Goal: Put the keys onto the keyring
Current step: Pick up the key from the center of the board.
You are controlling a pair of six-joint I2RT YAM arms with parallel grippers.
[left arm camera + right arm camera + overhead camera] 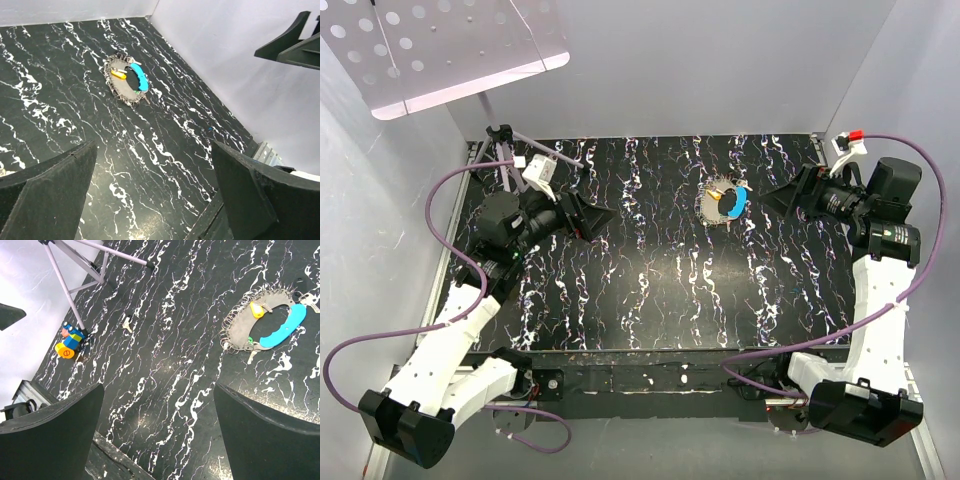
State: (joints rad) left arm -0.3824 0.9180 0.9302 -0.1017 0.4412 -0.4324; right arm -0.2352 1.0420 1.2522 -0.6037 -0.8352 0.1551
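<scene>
Both hands are held wide open and empty above the black tabletop (650,290) veined with white: the left hand (592,217) is raised over the left side, the right hand (782,195) over the far right, and the two are pointed towards each other. Between them — much nearer the right hand — the silvery-grey wire keyring (229,332) is seen lying flat, its loops fringing a grey oval plate (242,327) with a dark middle. The small metal keys (256,310) are gathered at that plate: a yellow-headed key (118,75) is laid on it, a pale key (251,347) juts out past its rim, and a bright blue curved plastic piece (282,327) is laid along one edge. Whether any key is threaded on a loop cannot be told. One more small pale key (127,325) is found alone on the tabletop, well apart from the cluster and not far from the thin lilac tripod legs (67,292) planted at the far left corner.
</scene>
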